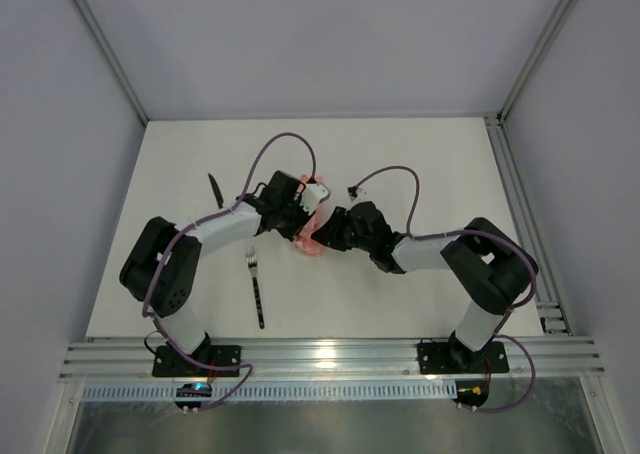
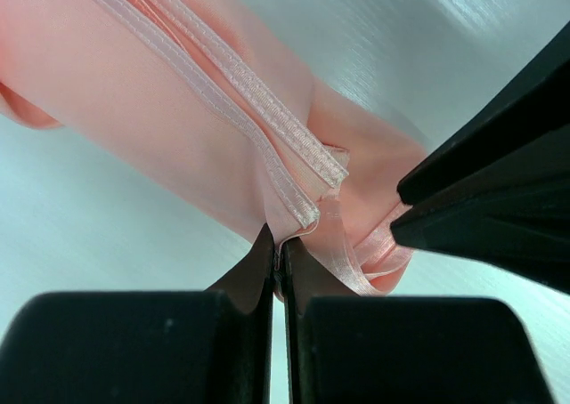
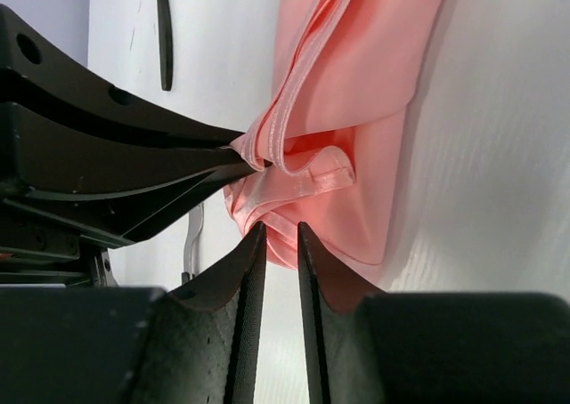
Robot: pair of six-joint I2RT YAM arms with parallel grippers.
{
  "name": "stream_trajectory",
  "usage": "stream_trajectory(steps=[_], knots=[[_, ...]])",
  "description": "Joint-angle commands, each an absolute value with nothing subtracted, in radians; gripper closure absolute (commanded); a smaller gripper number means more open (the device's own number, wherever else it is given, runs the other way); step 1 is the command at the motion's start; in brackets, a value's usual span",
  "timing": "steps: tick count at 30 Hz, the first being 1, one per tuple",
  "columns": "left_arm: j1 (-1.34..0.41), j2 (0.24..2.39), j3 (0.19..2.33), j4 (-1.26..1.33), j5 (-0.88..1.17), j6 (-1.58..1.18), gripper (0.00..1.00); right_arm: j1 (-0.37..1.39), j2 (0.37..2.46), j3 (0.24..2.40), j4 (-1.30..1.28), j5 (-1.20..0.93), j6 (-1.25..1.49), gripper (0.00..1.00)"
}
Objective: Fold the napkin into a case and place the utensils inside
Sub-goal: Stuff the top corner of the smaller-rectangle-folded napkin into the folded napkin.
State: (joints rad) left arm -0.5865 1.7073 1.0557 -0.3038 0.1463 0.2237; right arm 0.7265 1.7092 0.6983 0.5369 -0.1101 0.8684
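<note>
Left wrist view puts us right on it: the left tool [image 2: 278, 254] is clenched on the stitched hem of the napkin [image 2: 178, 92], thin soft pink cloth bunched mid-way across the bench [image 1: 430, 174]. The right tool [image 3: 280, 235] stands slightly parted, gripping nothing. We reckon one tug could slip that narrow ribbed edge free, or the right could pinch extra layers. The fork [image 1: 257, 286] and knife [image 1: 215, 190] wait off left.

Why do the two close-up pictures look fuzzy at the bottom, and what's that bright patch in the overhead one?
Top external: glare on the metal rail, light otherwise even. Left wrist: the near left fingers are out of focus, the napkin hem sharp, streaky sheen on the table. Right wrist: right fingers blurred likewise, napkin folds crisp.
</note>
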Motion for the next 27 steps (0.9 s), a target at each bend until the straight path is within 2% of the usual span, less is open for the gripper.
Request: stream_trajectory(steps=[1,5,15,20,27], knots=[[-0.583,1.675,1.048,-0.232,0.133,0.207,1.00,0.741,1.747,0.727,0.655,-0.143,0.905,0.76],[-0.583,1.686,1.045,-0.230,0.143,0.209,0.99,0.742,1.785,0.738,0.703,-0.143,0.954,0.69],[-0.583,1.690,1.042,-0.232,0.169,0.210,0.91,0.750,1.884,0.733,0.839,-0.104,1.078,0.67],[-0.583,1.695,1.043,-0.236,0.172,0.212,0.90,0.747,1.901,0.744,0.830,-0.060,1.091,0.60],[-0.583,1.690,1.045,-0.239,0.156,0.216,0.92,0.738,1.861,0.704,0.857,-0.061,1.088,0.60]])
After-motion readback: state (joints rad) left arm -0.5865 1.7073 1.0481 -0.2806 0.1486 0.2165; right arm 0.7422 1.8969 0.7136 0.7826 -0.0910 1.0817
